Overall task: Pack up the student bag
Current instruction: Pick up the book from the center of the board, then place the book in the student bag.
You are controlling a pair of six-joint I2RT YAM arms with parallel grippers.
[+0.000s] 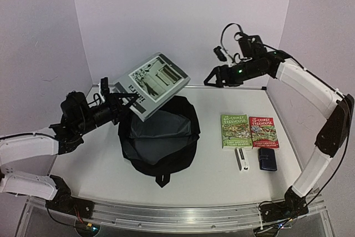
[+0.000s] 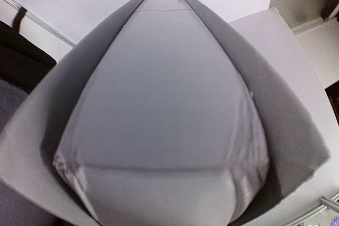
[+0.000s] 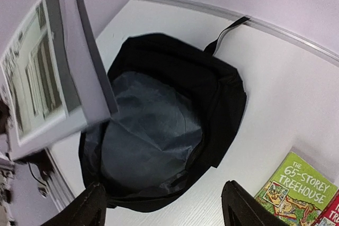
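Student bag (image 1: 191,119): large black soft fabric backpack with grey lining. It lies mouth-open at the middle of the white table (image 1: 94,170), its small loop handle (image 1: 162,180) toward the near edge.

Left gripper (image 1: 131,101): from the top view I read it clamped on the lower edge of a large grey book (image 1: 157,81) with a black-and-white photograph cover. The book is held tilted in the air over the bag's far-left rim. The left wrist view gives me only grey page block between two covers.

Right gripper (image 1: 208,81): raised near the far edge. Only its wrist view shows the fingers (image 3: 95,205) spread, nothing between them, bag below.

Toward the right edge:
- green paperback (image 1: 235,131) beside red paperback (image 1: 263,132)
- nearer, small white stick-shaped item (image 1: 242,162)
- small dark-blue case (image 1: 268,163)
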